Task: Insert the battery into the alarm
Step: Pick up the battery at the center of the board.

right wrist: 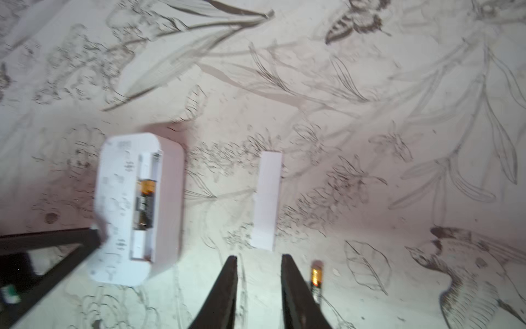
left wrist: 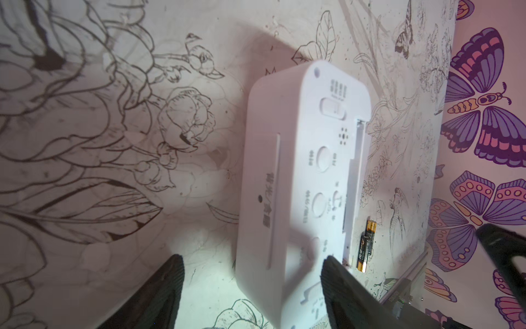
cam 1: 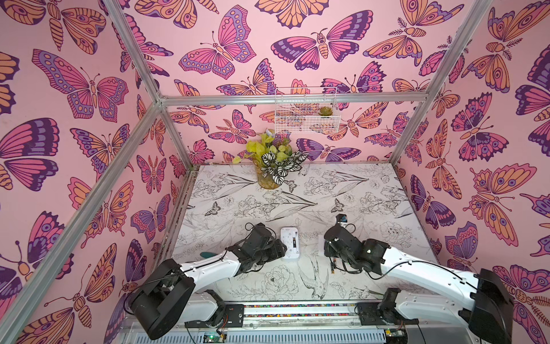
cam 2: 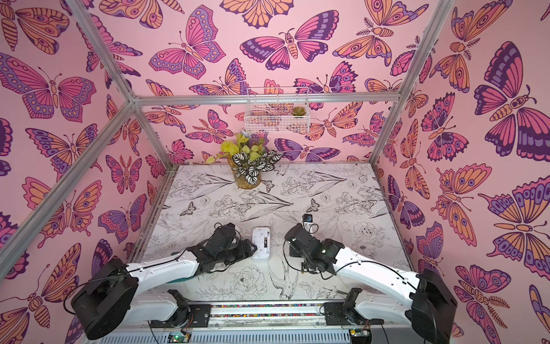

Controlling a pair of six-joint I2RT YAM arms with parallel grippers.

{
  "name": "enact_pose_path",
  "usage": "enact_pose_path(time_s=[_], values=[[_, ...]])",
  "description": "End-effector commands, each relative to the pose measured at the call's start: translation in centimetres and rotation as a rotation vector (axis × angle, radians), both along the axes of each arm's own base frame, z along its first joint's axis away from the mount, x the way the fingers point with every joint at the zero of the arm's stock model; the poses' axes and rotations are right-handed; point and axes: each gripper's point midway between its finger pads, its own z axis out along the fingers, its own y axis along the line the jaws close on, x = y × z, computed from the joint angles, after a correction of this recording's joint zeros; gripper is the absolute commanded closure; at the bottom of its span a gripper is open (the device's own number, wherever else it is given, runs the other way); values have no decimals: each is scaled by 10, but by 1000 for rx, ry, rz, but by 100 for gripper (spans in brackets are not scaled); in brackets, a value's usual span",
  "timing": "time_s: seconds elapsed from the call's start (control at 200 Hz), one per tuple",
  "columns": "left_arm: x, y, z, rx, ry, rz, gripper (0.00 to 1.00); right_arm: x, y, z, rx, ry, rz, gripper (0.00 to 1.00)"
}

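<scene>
- Three batteries show: an inserted battery (right wrist: 146,199) in the open back of the alarm (right wrist: 125,210), which lies face down on the table (right wrist: 370,85), and two loose batteries (right wrist: 316,277) on the table below the right gripper (right wrist: 259,257)
- The right gripper stands narrow and empty; its fingers are too high above the loose batteries to nudge them
- The left gripper (left wrist: 253,257) is spread wide around one end of the alarm without clamping it, so a push on the back may slide the alarm; I cannot tell whether a finger touches it
- The inserted battery has empty room beyond both its ends; it may sit loose and pop out if pressed at one end
- The cover (right wrist: 267,199) lies apart from the alarm; a low sweep of an arm could knock it away
</scene>
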Motion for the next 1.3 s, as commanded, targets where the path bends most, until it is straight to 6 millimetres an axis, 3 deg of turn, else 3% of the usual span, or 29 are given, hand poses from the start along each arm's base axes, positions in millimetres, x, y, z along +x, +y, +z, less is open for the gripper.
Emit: enact_pose_path(time_s=[0.0,0.255,0.746,1.297], values=[[4,0,7,16,-20,-13,20,-17,-25,-24,-56,71,-17,69],[4,-6,11,5,-20,-29,20,-25,-19,-53,-44,149,-17,72],[-1,-7,11,5,-18,-41,20,-18,-24,-76,-119,170,-60,79],[-1,-10,13,3,-25,-49,20,-24,-40,-96,-201,214,-105,85]])
